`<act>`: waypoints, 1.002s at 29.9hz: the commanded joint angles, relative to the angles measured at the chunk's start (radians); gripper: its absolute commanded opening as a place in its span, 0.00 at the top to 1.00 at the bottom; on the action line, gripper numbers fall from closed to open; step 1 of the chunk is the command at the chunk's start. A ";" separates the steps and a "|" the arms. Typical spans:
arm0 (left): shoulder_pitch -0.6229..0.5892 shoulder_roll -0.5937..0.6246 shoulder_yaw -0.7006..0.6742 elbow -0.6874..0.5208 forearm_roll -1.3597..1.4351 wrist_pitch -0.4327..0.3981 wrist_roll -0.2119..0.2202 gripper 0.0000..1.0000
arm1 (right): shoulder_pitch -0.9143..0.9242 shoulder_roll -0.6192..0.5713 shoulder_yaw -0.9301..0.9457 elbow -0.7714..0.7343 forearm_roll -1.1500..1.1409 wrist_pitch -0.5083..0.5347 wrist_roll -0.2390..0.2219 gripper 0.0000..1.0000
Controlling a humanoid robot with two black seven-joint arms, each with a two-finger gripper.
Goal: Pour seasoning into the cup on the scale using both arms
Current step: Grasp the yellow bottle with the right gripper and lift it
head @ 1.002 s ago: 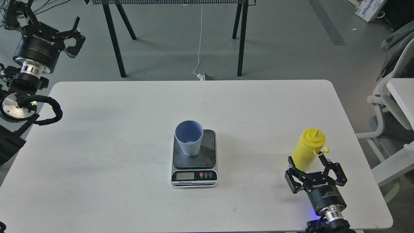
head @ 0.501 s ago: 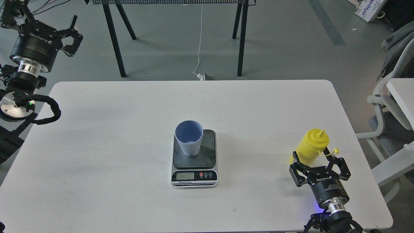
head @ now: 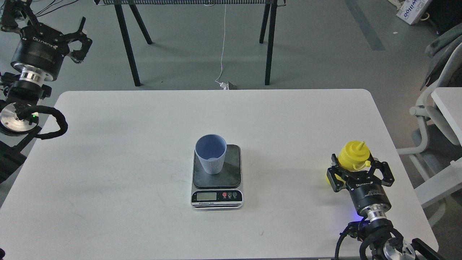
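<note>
Head view: the cup (head: 211, 154) stands upright on the dark platform of the scale (head: 217, 177) at the centre of the white table (head: 126, 151). At about 3 o'clock from the scale, near the table's right edge, the seasoning (head: 353, 156) sits between the fingers of the right claw (head: 358, 170), which brackets its body on both sides, though actual contact cannot be confirmed. The left claw (head: 77, 38) hangs with fingers spread beyond the table's far-left corner, at about 10 o'clock, holding nothing.

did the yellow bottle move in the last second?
Yes. The bottle has shifted right and slightly up the view, away from the scale, and now sits between the right tool's fingers.
</note>
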 commanded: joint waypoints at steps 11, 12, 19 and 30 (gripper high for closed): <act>0.000 -0.001 -0.013 0.000 0.001 -0.001 0.003 0.00 | 0.020 0.002 -0.003 -0.022 0.000 0.000 -0.002 0.04; 0.000 0.000 -0.013 0.000 0.001 -0.001 0.003 0.00 | 0.020 0.002 -0.003 -0.022 0.000 0.000 -0.002 0.05; -0.001 0.002 -0.015 0.000 0.001 -0.002 0.001 0.00 | 0.023 0.002 -0.004 -0.023 0.003 0.000 -0.004 0.27; -0.001 0.008 -0.015 0.000 0.001 -0.001 0.001 0.00 | 0.043 -0.001 -0.017 -0.028 0.001 0.000 -0.005 0.54</act>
